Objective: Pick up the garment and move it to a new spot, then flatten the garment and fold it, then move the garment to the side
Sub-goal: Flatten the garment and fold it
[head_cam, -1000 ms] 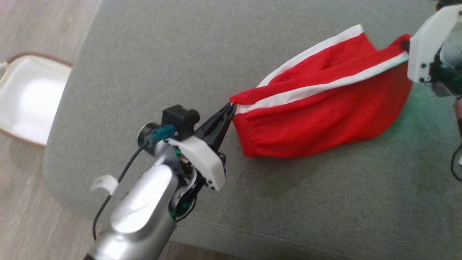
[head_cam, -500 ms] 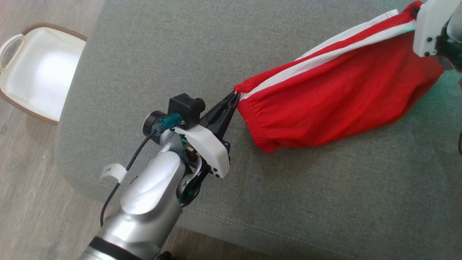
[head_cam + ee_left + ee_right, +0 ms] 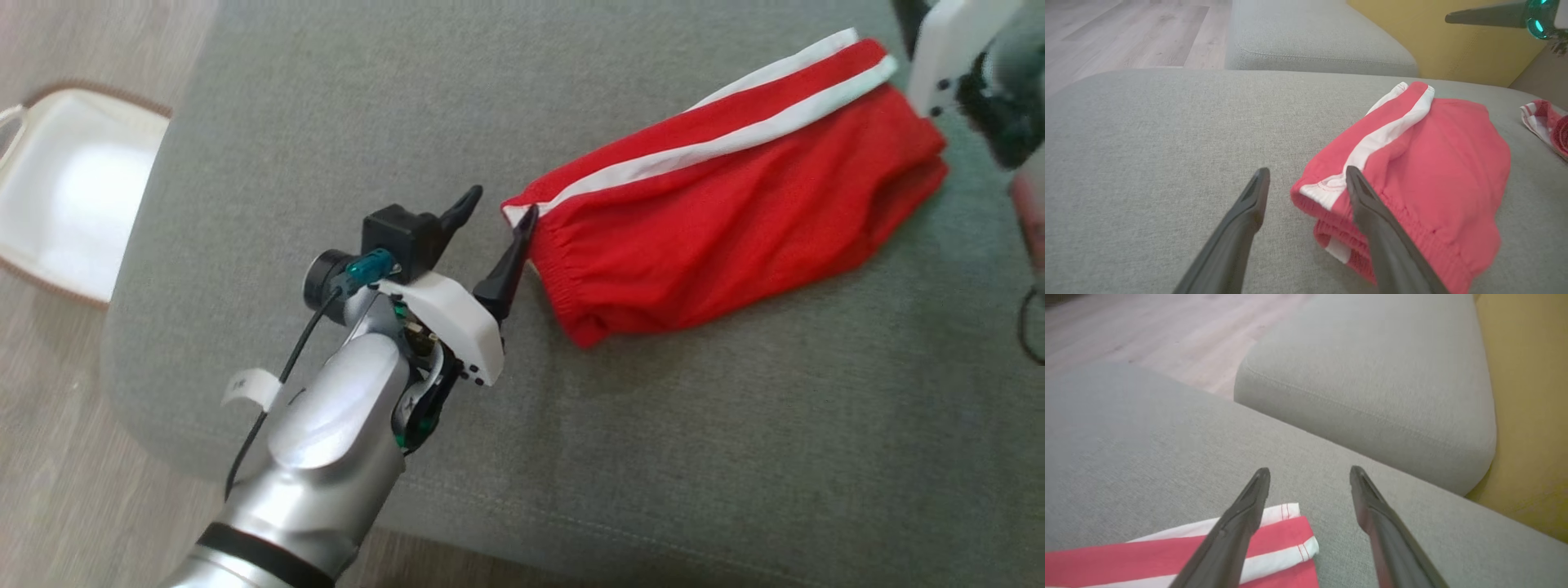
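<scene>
You see the red fabric shorts with white side stripes (image 3: 718, 212) lying on the grey upholstered sofa cushion (image 3: 653, 457), stretching from the head view's centre toward 2 o'clock. Your left gripper (image 3: 500, 204) sits at their 8 o'clock end, jaws spread wide and holding nothing, one finger over the waistband corner. Your right gripper (image 3: 1309, 470) hangs over the 2 o'clock end, jaws equally wide and empty.

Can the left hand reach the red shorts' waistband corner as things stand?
Probably yes: the left hand is open right at that corner of the red shorts, which lie on the sofa cushion with nothing between.
</scene>
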Robot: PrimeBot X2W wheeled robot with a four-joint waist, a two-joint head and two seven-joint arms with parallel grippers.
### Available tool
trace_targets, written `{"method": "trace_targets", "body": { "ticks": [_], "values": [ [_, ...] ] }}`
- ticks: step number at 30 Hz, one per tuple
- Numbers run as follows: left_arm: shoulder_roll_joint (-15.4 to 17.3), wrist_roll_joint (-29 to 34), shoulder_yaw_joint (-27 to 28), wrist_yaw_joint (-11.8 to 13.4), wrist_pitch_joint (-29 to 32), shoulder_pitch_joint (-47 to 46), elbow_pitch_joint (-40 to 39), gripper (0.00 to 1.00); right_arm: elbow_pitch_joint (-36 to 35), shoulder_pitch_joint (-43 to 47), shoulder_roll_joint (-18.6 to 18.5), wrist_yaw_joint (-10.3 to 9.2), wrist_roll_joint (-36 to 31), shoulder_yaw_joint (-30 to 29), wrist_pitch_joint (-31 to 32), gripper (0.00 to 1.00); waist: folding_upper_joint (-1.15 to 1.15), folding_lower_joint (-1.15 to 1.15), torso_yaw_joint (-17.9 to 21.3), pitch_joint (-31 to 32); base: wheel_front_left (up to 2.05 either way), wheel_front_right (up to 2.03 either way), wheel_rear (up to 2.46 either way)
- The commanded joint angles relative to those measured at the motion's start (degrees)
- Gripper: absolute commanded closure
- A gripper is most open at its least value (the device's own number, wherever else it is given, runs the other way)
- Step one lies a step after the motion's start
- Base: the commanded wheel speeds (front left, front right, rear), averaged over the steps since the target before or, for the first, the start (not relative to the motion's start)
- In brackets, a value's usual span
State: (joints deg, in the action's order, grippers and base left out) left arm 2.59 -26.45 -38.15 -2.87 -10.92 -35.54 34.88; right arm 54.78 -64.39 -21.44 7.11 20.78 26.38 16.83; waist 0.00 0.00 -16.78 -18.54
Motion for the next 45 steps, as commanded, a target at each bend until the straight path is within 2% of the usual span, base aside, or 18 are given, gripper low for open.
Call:
{"method": "trace_targets", "body": {
  "ticks": [1, 9, 14, 19, 26, 33, 38, 45],
  "values": [
    [1.41, -0.22, 2.13, 0.62, -1.01, -1.59, -1.32, 0.0, -2.21, 0.29, 1.4, 0.37, 1.22, 0.62, -2.26, 0.0, 0.0, 0.0, 1.27, 1.43, 0.0, 0.0, 0.0],
    [3.39, -2.15, 7.12, 4.17, -3.25, 0.61, -3.41, 0.0, -4.88, 6.28, 2.72, 0.37, 7.44, 2.17, -15.44, 0.0, 0.0, 0.0, 5.46, 6.84, 0.0, 0.0, 0.0],
    [4.51, -2.42, 11.63, 6.93, -3.97, 2.88, -8.36, 0.0, -7.88, 11.33, 2.83, 0.37, 7.86, 3.08, -23.15, 0.0, 0.0, 0.0, 7.76, 9.89, 0.0, 0.0, 0.0],
    [5.33, 0.84, 16.46, 9.95, -4.06, 6.53, -15.64, 0.0, -10.58, 16.84, 2.62, 0.37, 5.14, 3.21, -28.1, 0.0, 0.0, 0.0, 10.1, 12.11, 0.0, 0.0, 0.0],
    [4.86, 3.68, 21.27, 10.54, -4.07, 13.98, -21.28, 0.0, -13.33, 25.75, 5.64, 0.37, 0.28, -2.66, -30.23, 0.0, 0.0, 0.0, 13.46, 14.67, 0.0, 0.0, 0.0],
    [3.68, 6.48, 22.81, 10.09, -4.08, 21.32, -22.33, 0.0, -17.52, 35.43, 9.76, 0.37, -5.22, -10.73, -30.44, 0.0, 0.0, 0.0, 15.41, 15.85, 0.0, 0.0, 0.0],
    [2.7, 7.88, 23.36, 9.39, -4.08, 24.35, -22.32, 0.0, -20.99, 40.57, 12.35, 0.37, -8.54, -15.36, -28.68, 0.0, 0.0, 0.0, 15.53, 15.85, 0.0, 0.0, 0.0],
    [2.01, 8.92, 24.03, 8.08, -4.08, 24.21, -22.3, 0.0, -25.25, 43.37, 14.16, 0.37, -10.2, -19.19, -24.97, 0.0, 0.0, 0.0, 14.29, 14.95, 0.0, 0.0, 0.0]
  ]
}}
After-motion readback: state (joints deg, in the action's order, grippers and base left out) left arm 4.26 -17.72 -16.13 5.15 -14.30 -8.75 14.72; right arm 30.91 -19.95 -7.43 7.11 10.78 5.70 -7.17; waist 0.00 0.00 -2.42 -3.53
